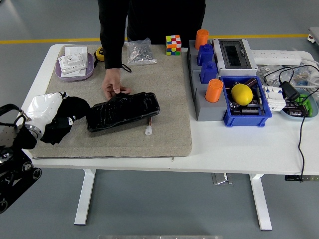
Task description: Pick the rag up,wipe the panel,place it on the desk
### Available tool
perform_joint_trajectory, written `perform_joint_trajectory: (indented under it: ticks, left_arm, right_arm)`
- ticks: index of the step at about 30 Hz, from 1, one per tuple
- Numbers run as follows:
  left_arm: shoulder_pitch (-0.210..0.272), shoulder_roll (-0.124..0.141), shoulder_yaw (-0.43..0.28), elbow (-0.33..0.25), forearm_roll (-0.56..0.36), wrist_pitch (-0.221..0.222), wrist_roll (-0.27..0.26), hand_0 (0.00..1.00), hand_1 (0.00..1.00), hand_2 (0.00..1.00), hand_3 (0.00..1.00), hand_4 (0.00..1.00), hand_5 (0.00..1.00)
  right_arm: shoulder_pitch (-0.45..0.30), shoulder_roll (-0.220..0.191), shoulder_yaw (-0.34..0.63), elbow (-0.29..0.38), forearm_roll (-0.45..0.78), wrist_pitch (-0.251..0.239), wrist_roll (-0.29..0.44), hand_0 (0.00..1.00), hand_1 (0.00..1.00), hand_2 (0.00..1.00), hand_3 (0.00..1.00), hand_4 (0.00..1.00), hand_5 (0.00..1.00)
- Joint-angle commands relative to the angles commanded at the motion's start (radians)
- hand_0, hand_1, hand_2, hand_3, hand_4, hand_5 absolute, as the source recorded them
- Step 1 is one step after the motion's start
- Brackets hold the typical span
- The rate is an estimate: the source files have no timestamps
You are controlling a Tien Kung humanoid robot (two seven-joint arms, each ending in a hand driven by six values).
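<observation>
Left hand (44,110): white-gloved, fingers curled around the dark rag (64,123), at the grey mat's (164,104) left edge on the counter (239,144). Rag: bunched just left of the black panel (123,110), seemingly touching its end. Panel: flat on the mat, steadied at its far edge by a person's hand (113,84). Right hand: not visible. Step judged: wiping done or nearly so; setting down next. Next move called for lowering the rag clear of the panel and releasing it.

Grey floor (279,15), yellow floor line (50,41), white table (224,154)
</observation>
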Motion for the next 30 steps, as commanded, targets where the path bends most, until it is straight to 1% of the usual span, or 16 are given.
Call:
perform_joint_trajectory:
  ticks: [3, 10, 13, 14, 16, 19, 20, 25, 26, 30]
  left_arm:
    - [-0.003, -0.005, -0.012, 0.029, -0.016, 0.011, -0.011, 0.229, 0.113, 0.432, 0.295, 0.002, 0.002]
    - [-0.027, -0.049, -0.031, 0.162, -0.094, 0.09, -0.077, 0.229, 0.126, 0.435, 0.302, 0.002, 0.002]
    - [-0.03, -0.063, -0.03, 0.194, -0.118, 0.108, -0.093, 0.229, 0.126, 0.435, 0.302, 0.002, 0.002]
    - [-0.032, -0.069, -0.03, 0.206, -0.125, 0.115, -0.1, 0.235, 0.162, 0.451, 0.327, 0.076, 0.002]
    - [-0.04, -0.078, -0.029, 0.236, -0.149, 0.122, -0.109, 0.235, 0.162, 0.451, 0.327, 0.076, 0.002]
    - [-0.044, -0.08, -0.018, 0.26, -0.188, 0.123, -0.117, 0.235, 0.162, 0.451, 0.327, 0.076, 0.002]
    - [-0.043, -0.081, -0.016, 0.263, -0.202, 0.124, -0.12, 0.264, 0.28, 0.491, 0.46, 0.483, 0.002]
    - [-0.042, -0.084, -0.016, 0.257, -0.255, 0.105, -0.123, 0.264, 0.28, 0.491, 0.46, 0.483, 0.002]
    - [-0.043, -0.083, -0.012, 0.256, -0.273, 0.099, -0.126, 0.328, 0.474, 0.561, 0.542, 0.53, 0.034]
    - [-0.044, -0.082, 0.0, 0.259, -0.324, 0.087, -0.132, 0.328, 0.474, 0.561, 0.542, 0.53, 0.034]
  right_arm:
    - [0.001, 0.0, -0.002, 0.001, 0.001, -0.002, 0.0, 0.691, 0.456, 0.639, 0.618, 0.998, 0.706]
    - [0.006, 0.002, -0.01, 0.002, 0.006, -0.004, 0.001, 0.692, 0.456, 0.639, 0.618, 0.998, 0.705]
    - [0.006, 0.002, -0.009, 0.002, 0.004, -0.004, 0.0, 0.692, 0.456, 0.639, 0.618, 0.998, 0.705]
    - [0.005, 0.001, -0.009, 0.002, 0.004, -0.004, -0.001, 0.691, 0.456, 0.639, 0.618, 0.998, 0.705]
    - [0.005, 0.001, -0.007, 0.002, 0.002, -0.003, -0.002, 0.691, 0.456, 0.639, 0.618, 0.998, 0.705]
    - [0.005, 0.001, -0.007, 0.002, 0.002, -0.004, -0.002, 0.691, 0.456, 0.639, 0.618, 0.998, 0.705]
    - [0.005, 0.001, -0.008, 0.002, 0.002, -0.004, -0.002, 0.691, 0.456, 0.639, 0.618, 0.998, 0.706]
    - [0.007, 0.001, -0.009, 0.001, 0.003, -0.004, -0.001, 0.691, 0.456, 0.639, 0.618, 0.998, 0.706]
    - [0.008, 0.001, -0.009, 0.001, 0.002, -0.004, -0.001, 0.69, 0.456, 0.639, 0.618, 0.998, 0.704]
    - [0.009, 0.001, -0.009, 0.002, 0.002, -0.005, 0.001, 0.69, 0.456, 0.639, 0.618, 0.998, 0.704]
